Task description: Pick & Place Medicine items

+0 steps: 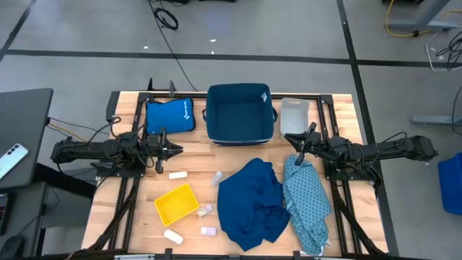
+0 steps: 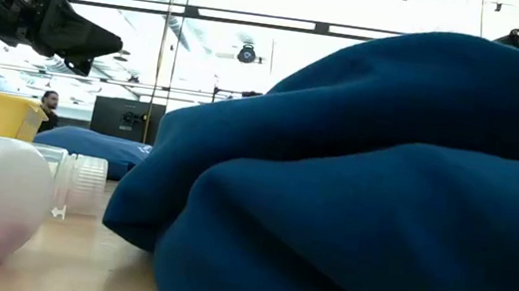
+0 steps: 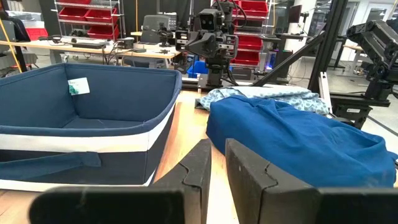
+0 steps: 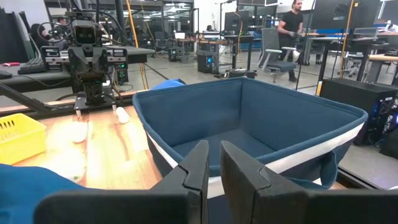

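On the left, the left end effector (image 1: 177, 150) hung above the desk (image 1: 130, 217), its fingers almost together with nothing between them. The medicine items (image 1: 177, 175) lay just below it on the wood, some around the yellow tray (image 1: 177, 203), which looked empty. So the picking had likely not begun. Next, that arm would need to open, go down and grab one small pack. In the middle stood the blue bin (image 1: 240, 113). On the right, the right end effector (image 1: 295, 141) waited over the blue cloths (image 1: 251, 202), nearly shut and empty too.
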Available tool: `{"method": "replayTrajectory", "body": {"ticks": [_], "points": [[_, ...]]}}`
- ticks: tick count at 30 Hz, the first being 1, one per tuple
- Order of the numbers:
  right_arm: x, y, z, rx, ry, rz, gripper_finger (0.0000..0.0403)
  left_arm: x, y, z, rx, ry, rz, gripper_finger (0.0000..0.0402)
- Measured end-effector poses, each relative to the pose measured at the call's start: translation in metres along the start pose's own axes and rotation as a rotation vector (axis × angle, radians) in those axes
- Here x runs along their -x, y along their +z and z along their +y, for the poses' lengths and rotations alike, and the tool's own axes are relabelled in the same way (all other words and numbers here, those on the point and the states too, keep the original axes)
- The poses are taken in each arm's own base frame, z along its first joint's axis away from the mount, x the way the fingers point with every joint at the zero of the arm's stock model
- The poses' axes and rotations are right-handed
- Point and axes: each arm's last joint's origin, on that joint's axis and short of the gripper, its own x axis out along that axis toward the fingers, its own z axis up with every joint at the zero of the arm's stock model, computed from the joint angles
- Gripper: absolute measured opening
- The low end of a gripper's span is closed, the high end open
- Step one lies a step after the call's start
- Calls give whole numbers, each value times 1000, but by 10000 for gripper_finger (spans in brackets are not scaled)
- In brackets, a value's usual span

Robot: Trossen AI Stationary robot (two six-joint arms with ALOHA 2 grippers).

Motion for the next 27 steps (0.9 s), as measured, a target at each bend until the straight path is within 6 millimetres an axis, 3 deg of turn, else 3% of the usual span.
{"method": "replayTrajectory", "body": {"ticks": [27], "points": [[0, 0, 0, 0, 0, 0, 48, 0, 0, 0, 37, 0, 0, 58]]}}
